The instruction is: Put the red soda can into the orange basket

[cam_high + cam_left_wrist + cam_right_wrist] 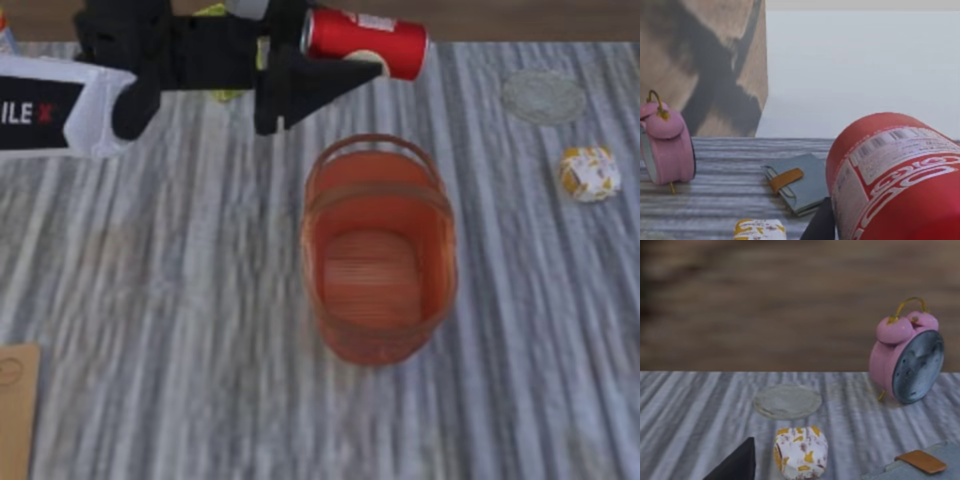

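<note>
Left arm reaches across the table's far edge, its gripper (318, 72) clamped on the red cylindrical soda can (365, 42), held sideways beyond the empty oval orange woven basket (440, 265). Right gripper state: cannot tell.

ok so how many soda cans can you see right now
1. The red soda can is held in the left gripper near the table's far edge, beyond the orange basket, not yet in it. Nothing shows inside the basket; the arm may hide other things.
</note>
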Controlling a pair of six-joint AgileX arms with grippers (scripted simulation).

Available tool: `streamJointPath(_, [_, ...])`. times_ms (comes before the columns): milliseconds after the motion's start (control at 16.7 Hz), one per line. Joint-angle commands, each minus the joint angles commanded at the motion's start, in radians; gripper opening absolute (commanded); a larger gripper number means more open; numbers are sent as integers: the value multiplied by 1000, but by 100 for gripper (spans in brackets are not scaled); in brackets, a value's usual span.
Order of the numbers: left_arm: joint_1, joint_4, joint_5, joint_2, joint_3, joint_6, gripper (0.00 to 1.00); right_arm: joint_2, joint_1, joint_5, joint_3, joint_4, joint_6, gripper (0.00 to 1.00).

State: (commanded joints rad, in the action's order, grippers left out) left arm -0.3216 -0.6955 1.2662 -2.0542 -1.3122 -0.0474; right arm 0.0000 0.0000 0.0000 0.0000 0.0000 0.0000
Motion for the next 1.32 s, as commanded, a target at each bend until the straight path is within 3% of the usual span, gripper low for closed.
streamJointPath(480, [18, -295, 3, -200, 78, 4, 0, 0, 0, 0, 0, 0, 0, 100])
streamJointPath(840, [21, -333, 3, -232, 94, 6, 0, 0, 0, 0, 0, 0, 0, 100])
streamJointPath(1320, [21, -333, 3, -232, 94, 6, 60, 0, 0, 0, 0, 0, 0, 100])
